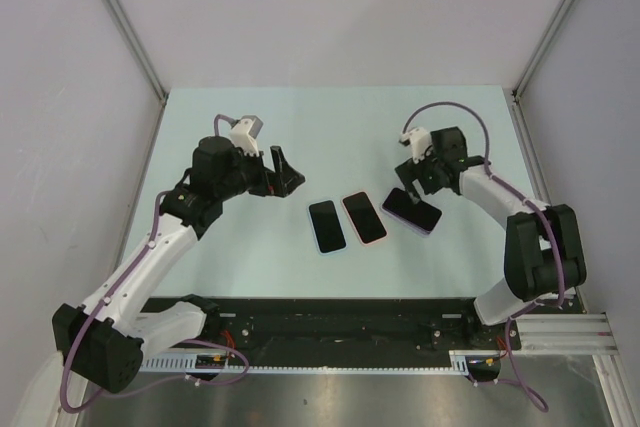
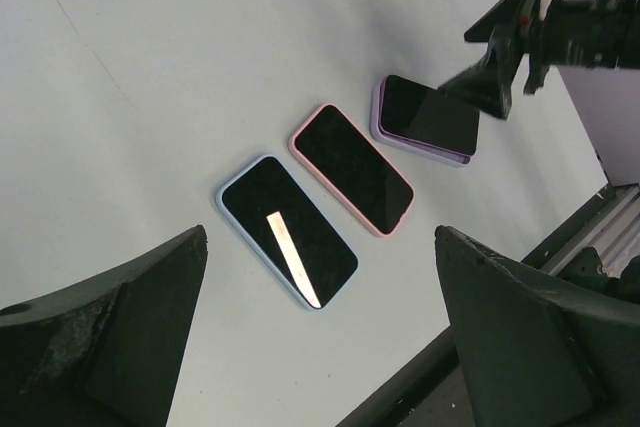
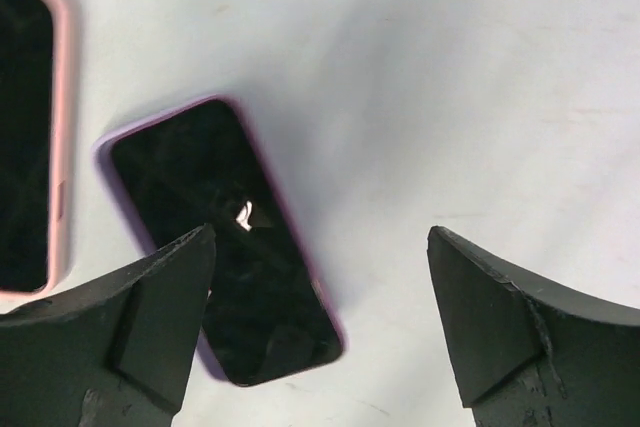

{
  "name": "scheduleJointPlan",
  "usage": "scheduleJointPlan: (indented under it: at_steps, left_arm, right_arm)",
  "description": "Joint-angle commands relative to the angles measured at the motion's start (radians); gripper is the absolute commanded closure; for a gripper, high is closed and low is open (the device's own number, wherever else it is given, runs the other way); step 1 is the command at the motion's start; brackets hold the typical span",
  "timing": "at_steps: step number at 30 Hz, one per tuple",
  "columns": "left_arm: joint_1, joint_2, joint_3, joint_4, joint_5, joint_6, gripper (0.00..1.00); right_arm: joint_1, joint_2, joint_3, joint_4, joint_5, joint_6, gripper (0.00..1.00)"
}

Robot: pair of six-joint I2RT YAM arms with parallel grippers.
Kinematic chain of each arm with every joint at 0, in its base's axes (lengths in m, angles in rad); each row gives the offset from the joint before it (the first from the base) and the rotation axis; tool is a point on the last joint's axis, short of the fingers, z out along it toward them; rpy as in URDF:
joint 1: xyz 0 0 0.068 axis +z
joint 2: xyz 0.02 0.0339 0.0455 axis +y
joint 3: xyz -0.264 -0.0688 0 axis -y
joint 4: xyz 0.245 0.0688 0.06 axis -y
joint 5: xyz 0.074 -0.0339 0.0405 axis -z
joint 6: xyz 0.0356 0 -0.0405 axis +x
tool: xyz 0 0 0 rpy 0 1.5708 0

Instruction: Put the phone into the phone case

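While the right hand [image 1: 418, 185] hangs low over the right end of a row of three handsets, its fingers [image 3: 130, 317] stand spread wide with nothing clamped between them. Below it lies the phone [image 3: 225, 237], screen up and dark, resting on the purple phone case [image 2: 377, 107] on the pale desk [image 1: 250, 117]. A purple rim shows along the phone's left end and down one long side. From the left wrist view the phone looks to sit a little proud of the case; whether it is pressed fully home I cannot tell. One dark fingertip of the right hand reaches down at the middle of the phone's far long edge, though contact cannot be made out. Just left of the case lies a pink-cased phone [image 1: 364, 217], and left of that, close beside it, a blue-cased phone [image 1: 327, 226]. All three lie flat, the right one more slanted than the other two, close beside one another. The left hand [image 1: 283, 173] hovers above the desk to the left of the row and a little farther back, pointed toward it, its fingers likewise wide open and holding nothing.
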Motion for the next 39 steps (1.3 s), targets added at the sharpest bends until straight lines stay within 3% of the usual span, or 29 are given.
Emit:
scheduleJointPlan:
  at_steps: [1, 7, 10, 13, 17, 22, 25, 31, 35, 39]
  left_arm:
    - [0.008, -0.018, 0.002, 0.021, 0.047, 0.023, 0.0]
    - [-0.018, 0.023, 0.022, 0.03, 0.076, -0.017, 0.06]
    - [-0.105, 0.048, 0.04, 0.035, 0.049, -0.043, 0.13]
    - [-0.187, 0.103, 0.057, 0.062, 0.044, -0.086, 0.16]
    - [-0.288, 0.186, 0.04, 0.19, 0.041, -0.167, 0.17]
    - [-0.376, 0.338, 0.115, 0.211, -0.004, -0.164, 0.18]
    - [-0.397, 0.433, 0.138, 0.279, 0.006, -0.185, 0.23]
    - [-0.41, 0.635, 0.23, 0.296, 0.006, -0.219, 0.31]
    - [-0.425, 0.73, 0.299, 0.296, 0.024, -0.222, 0.32]
    - [-0.442, 0.793, 0.345, 0.3, 0.016, -0.218, 0.33]
  right_arm:
    - [-0.099, -0.007, 0.087, -0.022, 0.026, 0.175, 0.11]
    - [-0.163, 0.111, 0.153, -0.128, 0.087, 0.377, 0.26]
    - [-0.182, 0.139, 0.155, -0.13, 0.169, 0.483, 0.39]
    - [-0.212, 0.16, 0.155, -0.151, 0.155, 0.549, 0.46]
    - [-0.203, 0.189, 0.153, -0.214, 0.163, 0.58, 0.45]
    - [-0.153, 0.197, 0.15, -0.282, 0.17, 0.626, 0.45]
    - [-0.133, 0.179, 0.147, -0.34, 0.204, 0.64, 0.44]
    - [-0.116, 0.084, 0.06, -0.323, 0.128, 0.697, 0.45]
    - [-0.088, 0.038, -0.021, -0.279, 0.051, 0.724, 0.47]
    - [-0.09, 0.001, -0.076, -0.27, 0.08, 0.753, 0.46]
